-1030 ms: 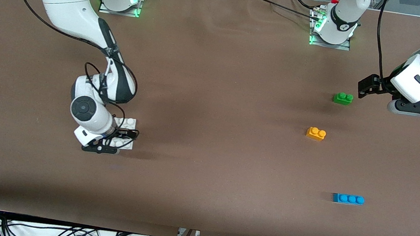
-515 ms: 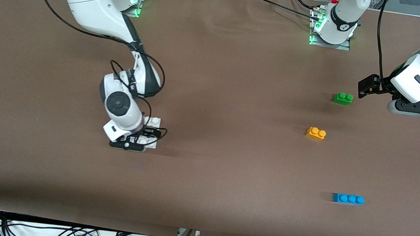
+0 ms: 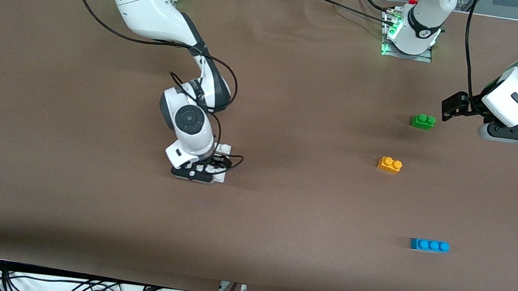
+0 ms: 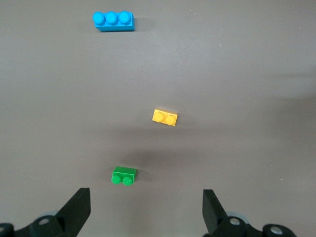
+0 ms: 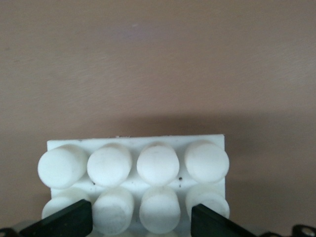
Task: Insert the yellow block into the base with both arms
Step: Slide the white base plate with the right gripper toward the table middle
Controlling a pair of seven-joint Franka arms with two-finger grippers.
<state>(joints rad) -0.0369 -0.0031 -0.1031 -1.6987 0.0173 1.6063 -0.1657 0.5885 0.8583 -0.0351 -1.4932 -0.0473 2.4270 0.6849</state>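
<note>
Here the right gripper [image 3: 208,169] jaws, wide open, slide the base [image 5: 133,173] along — left gripper [image 4: 143,217] jaws wide, empty.

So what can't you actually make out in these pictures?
- Base: right wrist view cuts off its near rows at the frame edge; in the front view the right gripper covers most of it.
- Left gripper: only its open fingertips show in the left wrist view.
- Yellow block: its underside is hidden.
</note>
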